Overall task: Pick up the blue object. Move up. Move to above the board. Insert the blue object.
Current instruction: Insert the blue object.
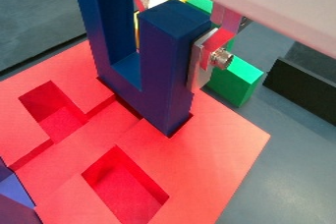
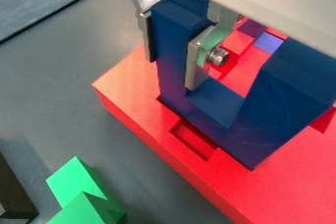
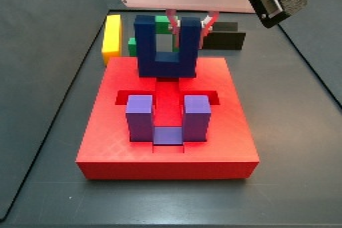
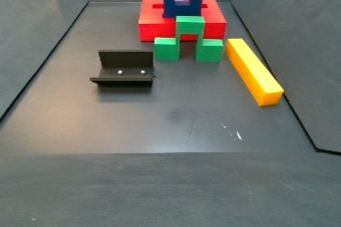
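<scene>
Fingers (image 1: 207, 53) of the gripper (image 1: 171, 31) squeeze one prong of the blue object (image 1: 144, 56) in a wrist view, and the block's base touches the board (image 1: 197, 159) beside its empty holes. In a wrist view a silver finger (image 2: 197, 59) presses flat on that prong, with the blue object (image 2: 250, 100) upright at the board's (image 2: 138, 105) edge. In a side view the gripper (image 3: 177, 20) reaches down from above, and a purple block (image 3: 163, 120) stands on the board (image 3: 167, 157). In a side view a green block (image 4: 190, 34), a yellow bar (image 4: 253, 70) and the fixture (image 4: 123, 69) lie near the board (image 4: 158, 17).
</scene>
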